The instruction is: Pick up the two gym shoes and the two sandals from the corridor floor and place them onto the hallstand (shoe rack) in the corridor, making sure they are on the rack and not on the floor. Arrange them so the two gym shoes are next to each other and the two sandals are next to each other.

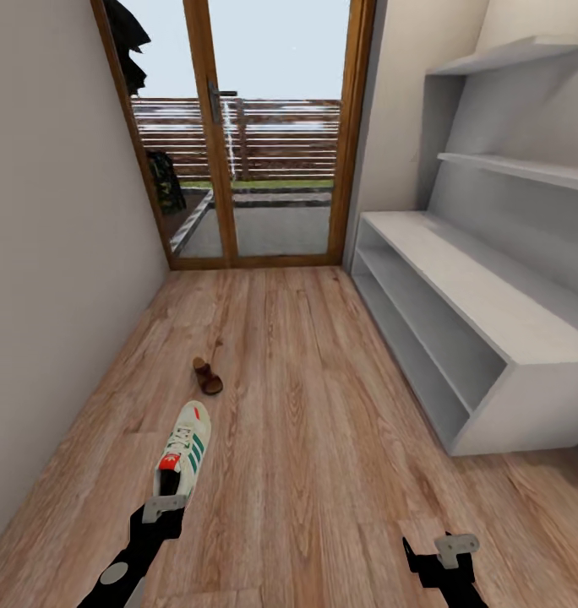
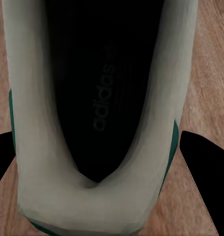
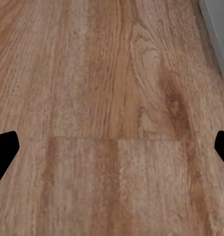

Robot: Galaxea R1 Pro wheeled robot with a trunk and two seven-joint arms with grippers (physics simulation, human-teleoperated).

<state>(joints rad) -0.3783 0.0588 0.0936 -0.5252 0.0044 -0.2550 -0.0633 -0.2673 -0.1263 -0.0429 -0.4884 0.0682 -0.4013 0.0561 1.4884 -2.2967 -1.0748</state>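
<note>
Roughly, largest first, all placed from the hallstand.
Corridor floor (image 1: 323,405): light wood-grain planks running to a glazed wooden door (image 1: 238,135).
Hallstand (image 1: 458,321): pale grey, long bench, open tiers beneath, stepped shelves above; on the robot's right wall.
Gym shoe (image 1: 183,447): white, green stripes, red tongue patch; held off the floor well left of the hallstand, heel toward the robot.
Sandal (image 1: 208,377): brown, small, just beyond the shoe.
Left gripper (image 1: 162,507): fingers (image 2: 203,162) closed either side of the shoe's heel, holding it.
Right gripper (image 1: 445,549): spread wide, low over bare planks near the hallstand's end.
</note>
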